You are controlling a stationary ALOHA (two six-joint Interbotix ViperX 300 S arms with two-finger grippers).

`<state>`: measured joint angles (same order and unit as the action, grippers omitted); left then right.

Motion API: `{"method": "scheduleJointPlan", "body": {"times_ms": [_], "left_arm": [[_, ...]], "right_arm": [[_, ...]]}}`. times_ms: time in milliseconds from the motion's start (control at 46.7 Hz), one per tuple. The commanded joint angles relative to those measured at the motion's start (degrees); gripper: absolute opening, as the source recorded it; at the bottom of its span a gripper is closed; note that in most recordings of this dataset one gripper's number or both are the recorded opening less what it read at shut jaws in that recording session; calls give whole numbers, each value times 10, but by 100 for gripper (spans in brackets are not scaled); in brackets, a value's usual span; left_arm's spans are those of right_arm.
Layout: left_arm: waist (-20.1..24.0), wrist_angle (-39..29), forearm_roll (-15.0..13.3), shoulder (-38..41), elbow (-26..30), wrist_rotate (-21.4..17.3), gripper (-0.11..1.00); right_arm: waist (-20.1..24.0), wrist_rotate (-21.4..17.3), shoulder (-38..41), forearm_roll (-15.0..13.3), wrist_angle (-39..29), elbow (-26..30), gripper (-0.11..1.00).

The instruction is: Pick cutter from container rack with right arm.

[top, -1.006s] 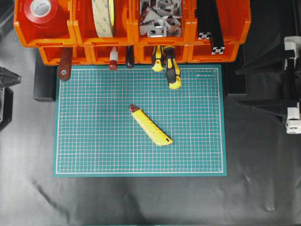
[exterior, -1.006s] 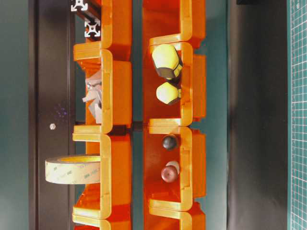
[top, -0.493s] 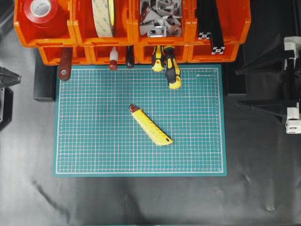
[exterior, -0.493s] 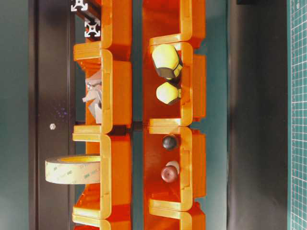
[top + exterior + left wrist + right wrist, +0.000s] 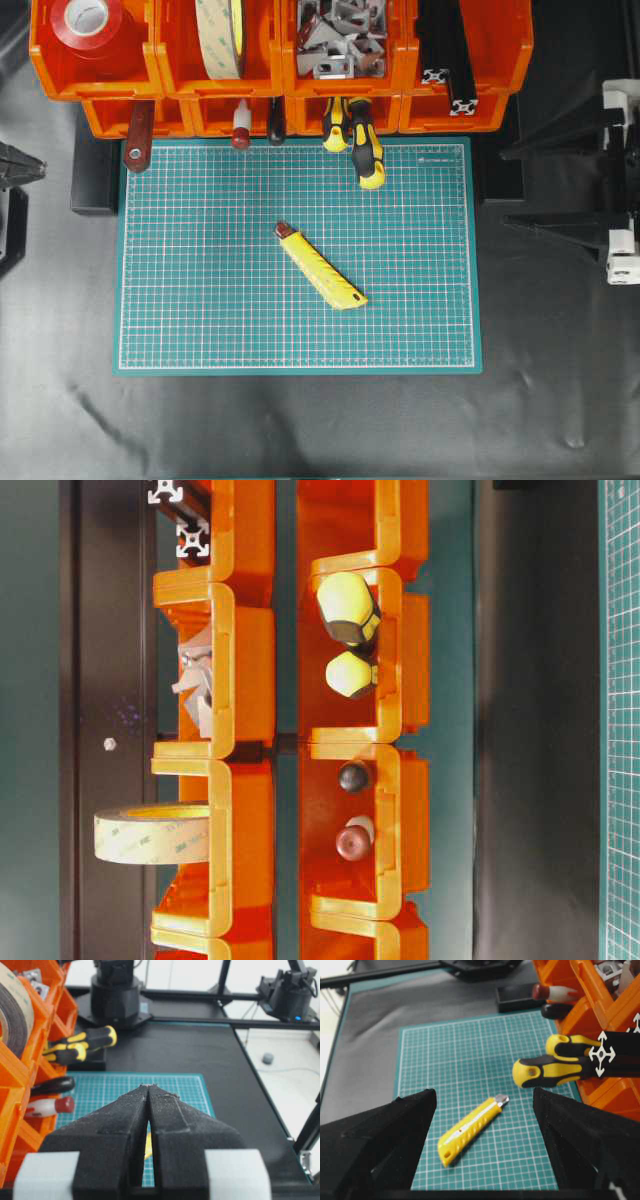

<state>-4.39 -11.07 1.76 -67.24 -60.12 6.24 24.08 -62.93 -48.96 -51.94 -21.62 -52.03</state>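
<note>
The yellow cutter (image 5: 320, 265) lies diagonally on the middle of the green mat (image 5: 200, 300), its dark end cap pointing toward the orange container rack (image 5: 180, 92) at the back. It is outside the bins. My right gripper (image 5: 508, 187) is open and empty at the mat's right edge, well clear of the cutter. In the right wrist view the cutter (image 5: 472, 1127) lies on the mat ahead of and between the spread fingers (image 5: 484, 1095). My left gripper (image 5: 38, 165) is shut and empty at the far left; in its wrist view the tips (image 5: 149, 1086) meet.
Two yellow-and-black screwdrivers (image 5: 365, 150) stick out of a lower bin over the mat's back edge. A red-brown handled tool (image 5: 137, 140) and two smaller handles hang out further left. Upper bins hold red tape (image 5: 88, 18), a beige tape roll (image 5: 220, 35), metal brackets (image 5: 340, 35) and black profiles (image 5: 445, 60).
</note>
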Motion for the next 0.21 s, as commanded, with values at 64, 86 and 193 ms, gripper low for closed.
{"method": "scheduleJointPlan", "body": {"times_ms": [64,86,193], "left_arm": [[0,7,2,6,14,2,0],[0,7,2,6,14,2,0],[0,7,2,4,15,1,0]], "right_arm": [[-1,0,2,-2,7,2,75],[-2,0,2,-3,7,1,75],[-2,0,-3,-3,4,-4,75]]}}
